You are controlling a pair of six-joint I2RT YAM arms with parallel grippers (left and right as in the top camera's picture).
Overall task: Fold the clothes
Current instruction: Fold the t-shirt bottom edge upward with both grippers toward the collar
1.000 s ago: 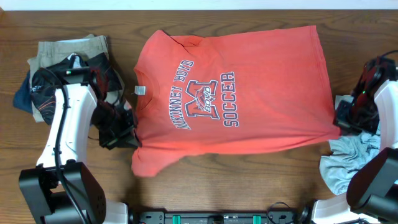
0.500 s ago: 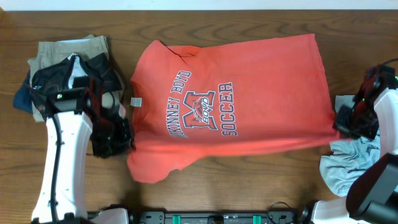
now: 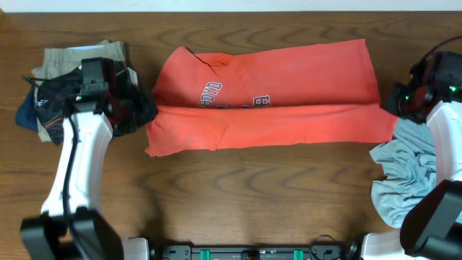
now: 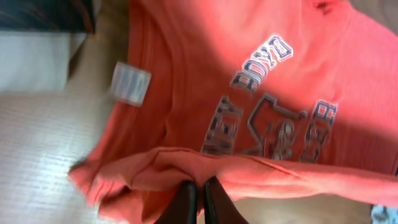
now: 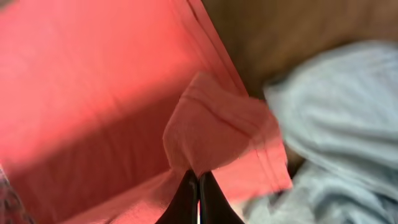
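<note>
Both my grippers are shut tight on cloth. My left gripper (image 4: 199, 186) pinches the T-shirt (image 3: 267, 101) at its collar end, and my right gripper (image 5: 198, 180) pinches a bunched corner at the hem end. The shirt lies across the middle of the table (image 3: 253, 202), its near long edge lifted over the lettering. To fold well, I should keep both ends level and the cloth taut, then release together. The folded layer hides most of the print but not the near sleeve. My fingertips are pinching the cloth's edge.
</note>
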